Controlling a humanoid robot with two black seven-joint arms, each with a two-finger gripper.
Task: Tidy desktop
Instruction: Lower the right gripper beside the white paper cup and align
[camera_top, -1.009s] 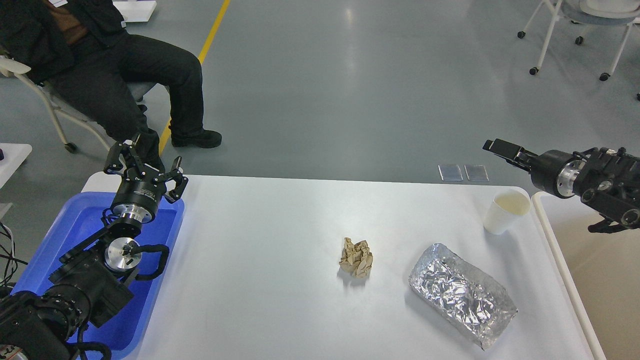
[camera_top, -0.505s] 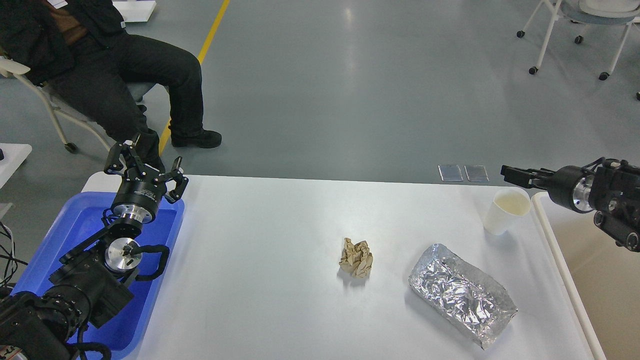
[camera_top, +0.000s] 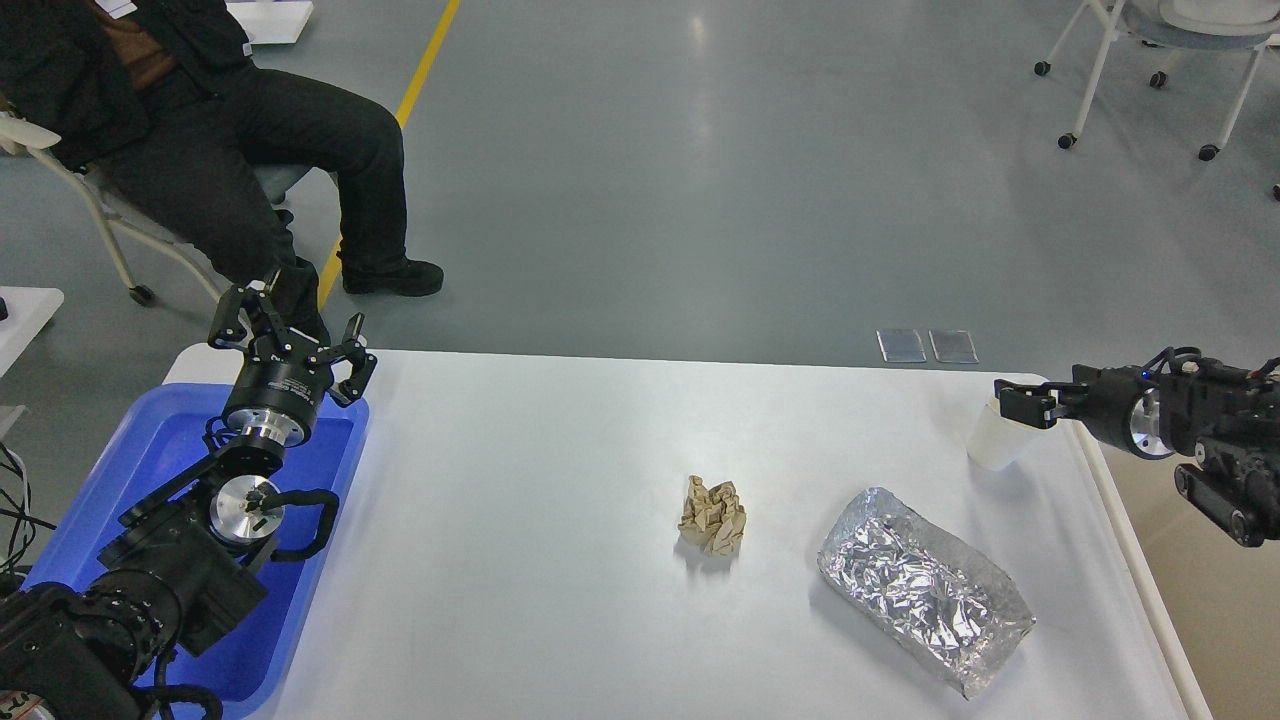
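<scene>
Tabletop (camera_top: 520, 600): smooth white, wide bare middle. Crumpled brown paper (camera_top: 713, 516) centre; creased foil (camera_top: 925, 588) toward right edge. Left hand (camera_top: 290, 335) fingers apart; right hand (camera_top: 1020, 402) at white cup (camera_top: 990, 446), spread unclear.

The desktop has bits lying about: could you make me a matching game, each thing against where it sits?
Things on the desktop:
1. Crumpled brown paper
2. Foil packet
3. White paper cup
4. Blue tray

Places:
A. Far right, at the right gripper
B. Left edge, under the left arm
C. Middle
D. Near right

Pairs: 1-C, 2-D, 3-A, 4-B
</scene>
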